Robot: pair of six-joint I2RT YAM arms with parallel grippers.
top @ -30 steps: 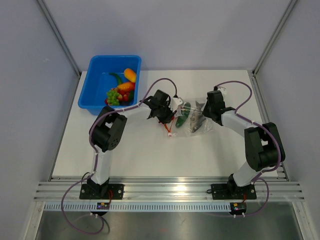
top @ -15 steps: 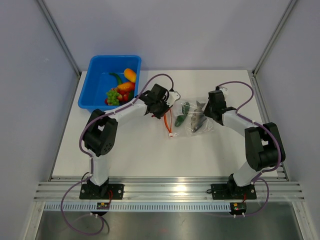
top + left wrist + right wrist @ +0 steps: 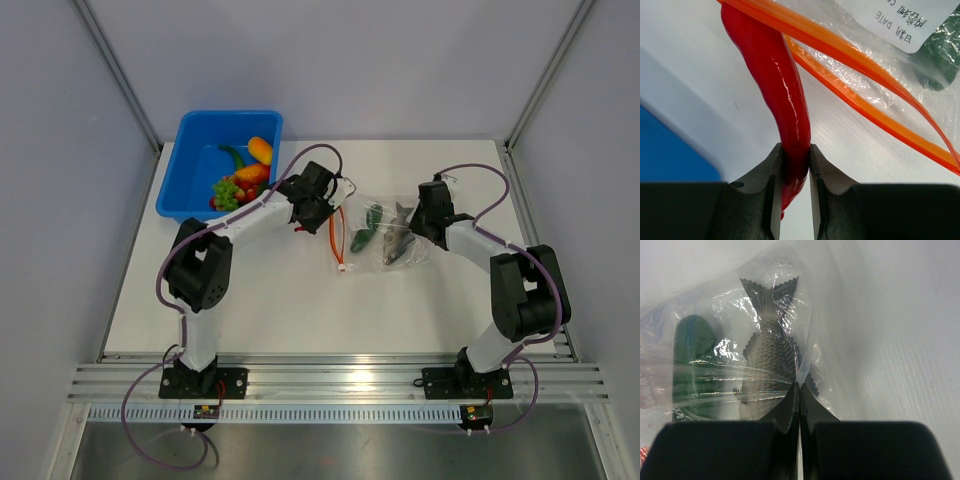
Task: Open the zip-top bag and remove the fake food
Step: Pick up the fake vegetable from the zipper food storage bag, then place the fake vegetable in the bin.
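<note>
white tabletop: pinches red plastic chilli, likely slick, in left gripper beside limp clear zip-top bag; nips its film in right gripper.

The top external camera hung high above and behind the left arm and right arm, looking down and forward across the whole white table, far enough to hold both and the blue tub. The left wrist camera sat right behind the left fingers, low and very near, facing along a red chilli toward the zip-top bag. The right wrist camera looked past the right fingers, equally near, at the grey fish through the film. Both wrist views shared the bag and the green cucumber (from opposite ends); the overhead view took in everything.
</note>
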